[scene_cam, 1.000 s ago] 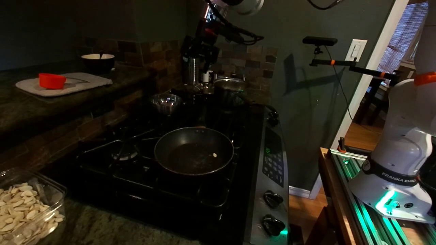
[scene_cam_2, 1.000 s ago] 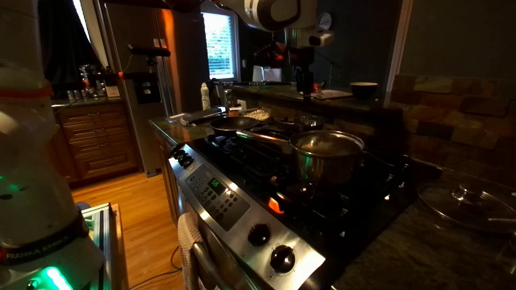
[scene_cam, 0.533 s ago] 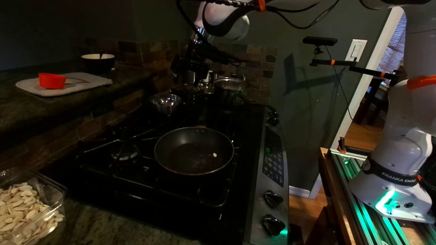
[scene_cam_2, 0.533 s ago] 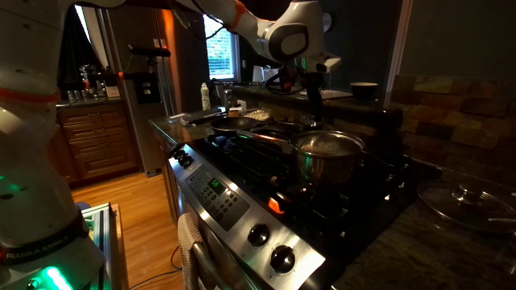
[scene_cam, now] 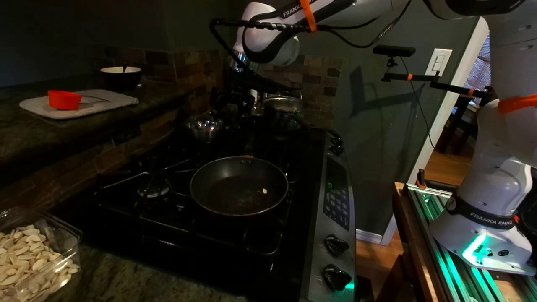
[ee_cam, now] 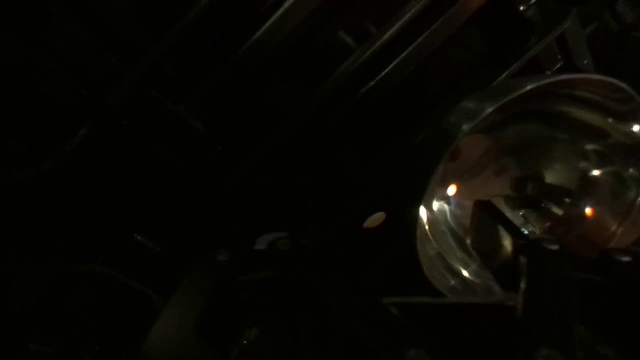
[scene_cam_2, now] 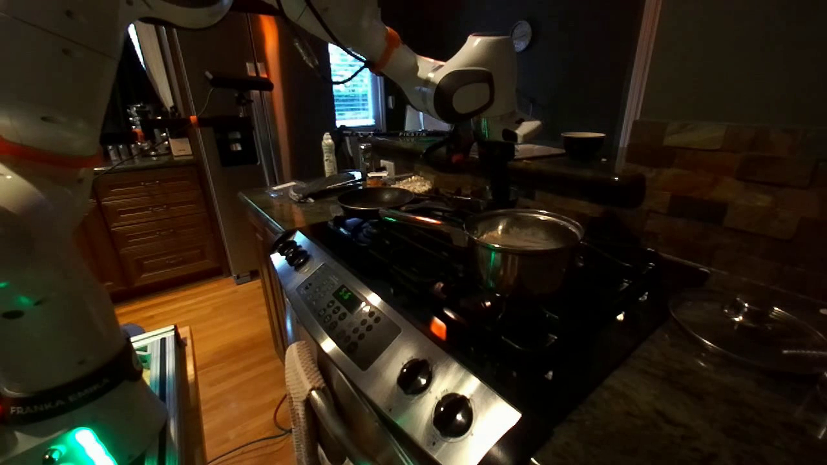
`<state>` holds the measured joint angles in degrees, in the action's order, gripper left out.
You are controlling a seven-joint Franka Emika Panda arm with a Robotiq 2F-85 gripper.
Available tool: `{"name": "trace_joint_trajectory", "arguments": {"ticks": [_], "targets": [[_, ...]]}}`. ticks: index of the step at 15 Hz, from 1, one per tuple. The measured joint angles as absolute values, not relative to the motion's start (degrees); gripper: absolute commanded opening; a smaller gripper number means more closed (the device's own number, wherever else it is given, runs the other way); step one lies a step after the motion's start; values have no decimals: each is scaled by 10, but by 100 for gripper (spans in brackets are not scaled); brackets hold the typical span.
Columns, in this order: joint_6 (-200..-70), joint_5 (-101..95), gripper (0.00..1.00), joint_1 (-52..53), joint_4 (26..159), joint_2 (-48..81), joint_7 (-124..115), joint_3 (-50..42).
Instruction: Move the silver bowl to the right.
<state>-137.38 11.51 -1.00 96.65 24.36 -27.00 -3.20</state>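
Sitting in an exterior view just where it sat half a second ago, the silver bowl (scene_cam: 204, 129) keeps to the back left of the stovetop (scene_cam: 201, 251); at its right the gripper (scene_cam: 230, 113) has come lower, fingers (ee_cam: 547, 282) spread apart. The bowl stands open side up, its metal shiny: in the wrist view the left wall carries white and orange glints, one finger overlaps the lower part, and the right rim is cut off. I cannot tell whether finger and metal touch. On the left the raised counter (scene_cam: 151, 97) bounds the room to move; dark stovetop spreads toward the camera; the frying pan (scene_cam: 230, 191) stands nearer and right; farther right come the pot (scene_cam: 281, 118) and the control panel (scene_cam: 337, 188).
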Motion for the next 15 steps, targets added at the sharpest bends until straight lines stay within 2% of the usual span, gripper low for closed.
{"name": "trace_joint_trajectory", "arguments": {"ticks": [6,7,15], "targets": [[-1375,115,4,0,965,254,-272,-32],[-1375,115,1,2,964,255,-272,-32],[-1375,91,1,11,951,256,-279,-40]]}}
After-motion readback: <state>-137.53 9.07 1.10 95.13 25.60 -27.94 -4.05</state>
